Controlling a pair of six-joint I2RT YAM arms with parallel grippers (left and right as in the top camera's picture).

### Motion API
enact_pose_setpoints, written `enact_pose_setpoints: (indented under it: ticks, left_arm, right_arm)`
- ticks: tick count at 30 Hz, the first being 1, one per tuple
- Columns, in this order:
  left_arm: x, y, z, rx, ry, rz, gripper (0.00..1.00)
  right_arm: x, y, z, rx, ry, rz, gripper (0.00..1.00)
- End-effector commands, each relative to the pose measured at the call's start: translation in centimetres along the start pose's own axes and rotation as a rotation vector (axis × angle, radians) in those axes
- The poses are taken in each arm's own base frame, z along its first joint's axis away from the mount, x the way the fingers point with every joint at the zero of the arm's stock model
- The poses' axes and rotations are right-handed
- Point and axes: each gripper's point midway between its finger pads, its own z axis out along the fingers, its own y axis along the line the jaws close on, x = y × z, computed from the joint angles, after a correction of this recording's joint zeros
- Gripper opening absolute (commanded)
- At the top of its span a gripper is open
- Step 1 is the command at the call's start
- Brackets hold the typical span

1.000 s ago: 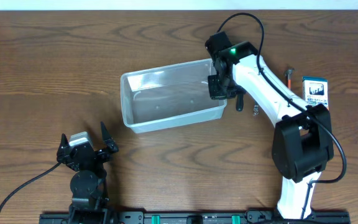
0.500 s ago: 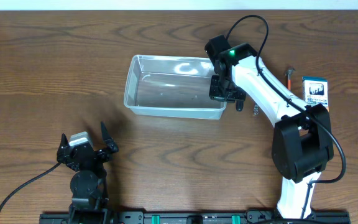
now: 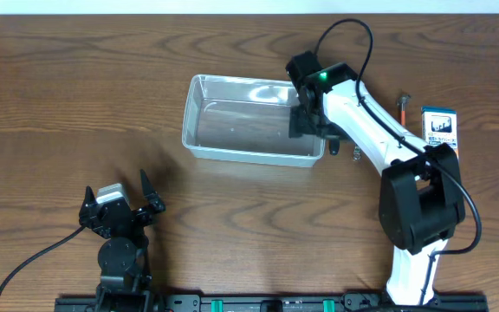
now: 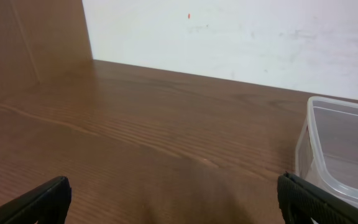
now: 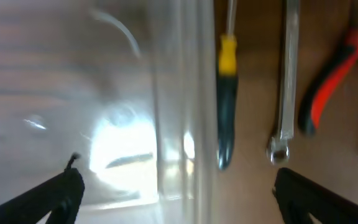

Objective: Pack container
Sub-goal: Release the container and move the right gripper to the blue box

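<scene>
The container (image 3: 232, 121), a clear rectangular bin, lies flat and empty at mid-table. Its near corner shows in the left wrist view (image 4: 344, 149). My right gripper (image 3: 312, 121) hangs over the bin's right end. In the right wrist view the gripper (image 5: 179, 202) is open, its fingers wide on either side of the container's wall (image 5: 179, 112) and not touching it. My left gripper (image 3: 119, 206) rests open near the front left, far from the bin, with nothing between its fingers (image 4: 39, 202).
Right of the bin lie a yellow-and-black screwdriver (image 5: 225, 106), a metal wrench (image 5: 284, 93) and red-handled pliers (image 5: 331, 81), mostly hidden under my right arm in the overhead view. A small blue-and-white box (image 3: 439, 130) sits at the far right.
The container was tilted in my shut right gripper; it now lies level and further right. The right gripper has opened and let go. The left arm has not moved.
</scene>
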Motion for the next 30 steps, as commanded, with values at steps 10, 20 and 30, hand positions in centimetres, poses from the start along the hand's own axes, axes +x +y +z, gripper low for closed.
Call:
enact_pose_setpoints:
  ticks: [10,20,30]
  left_arm:
    - [1.6,0.4,0.1,-0.021,0.042,0.020,0.98]
    - [1.6,0.4,0.1,-0.021,0.042,0.020,0.98]
    - [1.6,0.4,0.1,-0.021,0.042,0.020,0.98]
  right_arm:
    - [-7.7,-16.3,-9.5,0.005,-0.309,0.164,0.99]
    - [-6.9,-27.3,-2.9,-0.005,-0.153,0.273,0.99]
    - [-4.4,-29.5,6.0,-0.122,0.036,0.216,0.99]
